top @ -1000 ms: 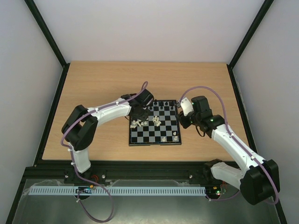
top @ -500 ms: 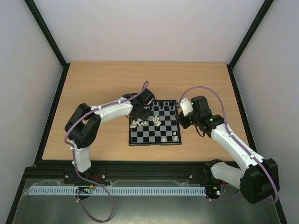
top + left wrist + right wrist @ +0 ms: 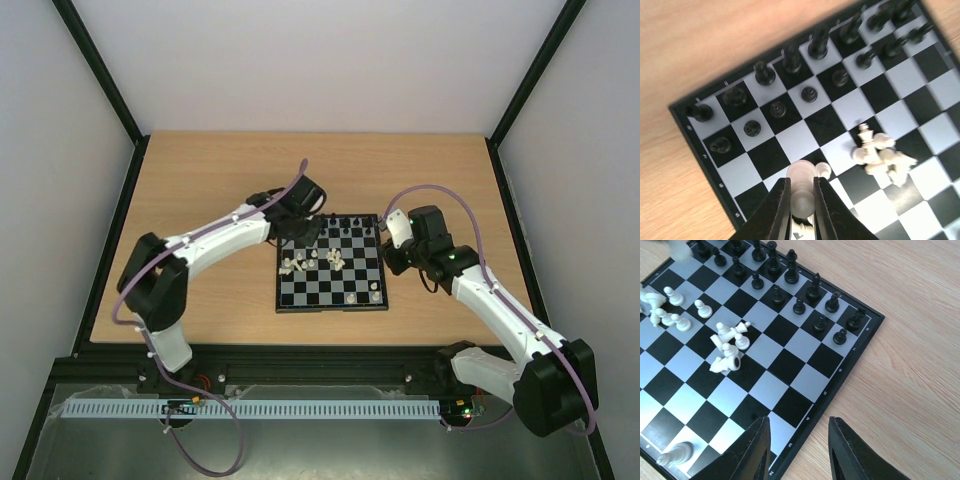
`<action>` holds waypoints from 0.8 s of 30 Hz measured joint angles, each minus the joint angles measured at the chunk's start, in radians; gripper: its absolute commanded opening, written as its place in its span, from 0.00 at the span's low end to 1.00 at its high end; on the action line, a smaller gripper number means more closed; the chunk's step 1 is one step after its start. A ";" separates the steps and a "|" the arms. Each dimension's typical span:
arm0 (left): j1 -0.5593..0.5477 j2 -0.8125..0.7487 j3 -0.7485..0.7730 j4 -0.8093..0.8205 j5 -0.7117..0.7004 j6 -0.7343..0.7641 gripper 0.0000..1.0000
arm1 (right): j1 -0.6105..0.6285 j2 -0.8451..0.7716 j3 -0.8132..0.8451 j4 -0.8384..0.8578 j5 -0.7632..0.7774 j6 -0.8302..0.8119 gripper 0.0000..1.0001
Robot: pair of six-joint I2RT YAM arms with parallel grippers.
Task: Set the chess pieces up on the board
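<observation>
My left end effector is clamped on a white piece over the board, near the black men, presumably to carry it home; my right end effector waits open alongside.

Counts from my side: one board. Black pieces: I get sixteen in the left wrist view, two rows of eight, the far ones blurred. White pieces are messier. Centre heap is roughly six, too tangled to pin down. Left-side heap is at least five and cropped by the frame. One lone white stands by itself. One white piece is pinched in my left gripper. Grippers: two, counting my right gripper.
</observation>
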 measured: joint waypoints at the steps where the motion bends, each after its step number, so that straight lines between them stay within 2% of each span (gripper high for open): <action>1: -0.004 -0.027 0.001 0.000 0.003 0.006 0.08 | 0.000 0.001 0.000 0.001 0.010 0.001 0.34; 5: -0.040 -0.138 0.002 -0.017 -0.002 0.035 0.08 | 0.000 0.013 0.000 0.011 0.077 0.013 0.34; 10: -0.119 -0.197 -0.012 -0.040 0.020 0.060 0.08 | 0.000 0.032 -0.002 0.037 0.186 0.038 0.34; 18: -0.257 -0.195 -0.046 -0.060 0.029 0.063 0.08 | -0.008 0.032 -0.004 0.071 0.303 0.063 0.34; 24: -0.312 -0.149 -0.053 -0.057 0.036 0.062 0.08 | -0.047 0.032 -0.008 0.085 0.342 0.081 0.34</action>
